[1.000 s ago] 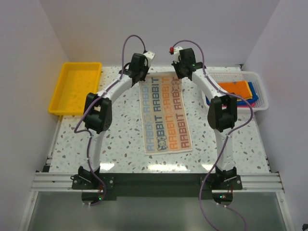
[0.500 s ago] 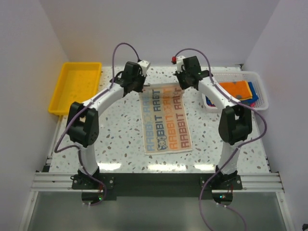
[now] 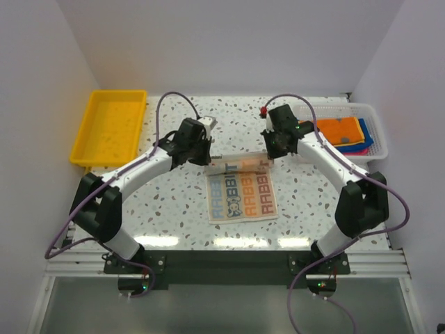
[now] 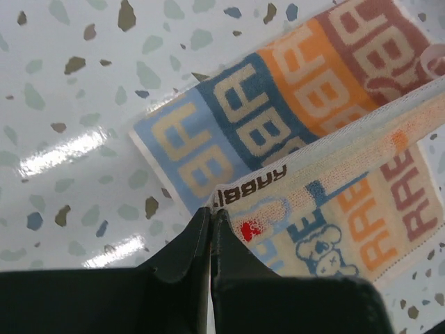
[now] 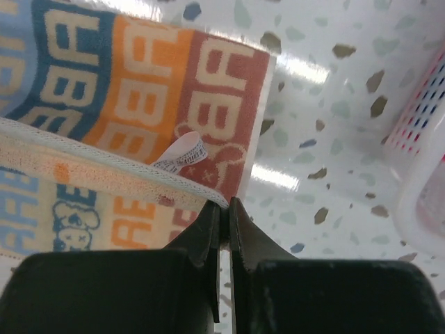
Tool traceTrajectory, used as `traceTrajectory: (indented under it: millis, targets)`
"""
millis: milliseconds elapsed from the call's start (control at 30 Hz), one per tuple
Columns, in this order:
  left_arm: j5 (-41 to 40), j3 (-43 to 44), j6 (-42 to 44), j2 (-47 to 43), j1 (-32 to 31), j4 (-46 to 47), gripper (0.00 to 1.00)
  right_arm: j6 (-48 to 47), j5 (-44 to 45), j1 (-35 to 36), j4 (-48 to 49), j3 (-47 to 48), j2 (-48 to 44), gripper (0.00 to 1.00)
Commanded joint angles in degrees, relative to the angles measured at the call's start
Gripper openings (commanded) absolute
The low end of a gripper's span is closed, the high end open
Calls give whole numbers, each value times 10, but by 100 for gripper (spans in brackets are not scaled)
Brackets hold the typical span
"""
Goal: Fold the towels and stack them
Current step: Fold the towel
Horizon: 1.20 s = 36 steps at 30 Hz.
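Note:
An orange-blue towel with white print (image 3: 242,193) lies mid-table, its far half lifted and carried toward the near edge. My left gripper (image 3: 208,161) is shut on the towel's far-left corner (image 4: 221,197). My right gripper (image 3: 269,158) is shut on the far-right corner (image 5: 221,202). Between them the lifted edge (image 4: 361,129) hangs over the flat near half (image 5: 132,83). More towels sit in the white mesh basket (image 3: 372,149) at the right: an orange one (image 3: 339,130) on top, with blue (image 3: 366,135) and pink (image 3: 356,149) edges showing under it.
A yellow plastic tray (image 3: 111,127) stands at the back left of the speckled table (image 3: 174,202). White walls close in the back and both sides. The basket's mesh wall (image 5: 424,132) is close on the right of my right gripper.
Both grippers have drawn back from the far side toward the near edge, pulling the printed towel's far edge over its near half. The visible towel has grown shorter.

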Motion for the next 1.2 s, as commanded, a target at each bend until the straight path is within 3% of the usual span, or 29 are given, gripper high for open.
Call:
traceTrajectory:
  millis: [0, 400, 767, 1033, 1167]
  targets:
    - [-54, -34, -35, -51, 1, -83, 0, 56, 89, -19, -66, -45, -70, 0]
    - [-64, -97, -97, -121, -45, -110, 0, 107, 60, -4, -82, -157, -156, 0]
    - [-28, -179, -126, -102, -60, -78, 0, 153, 19, 4, -55, -225, -145, 0]
    - [-45, -200, -153, -70, -108, -59, 0, 172, 48, 4, -30, -262, -116, 0]
    - [-60, -218, -173, -90, -111, -62, 2, 175, 27, 6, -24, -276, -123, 11]
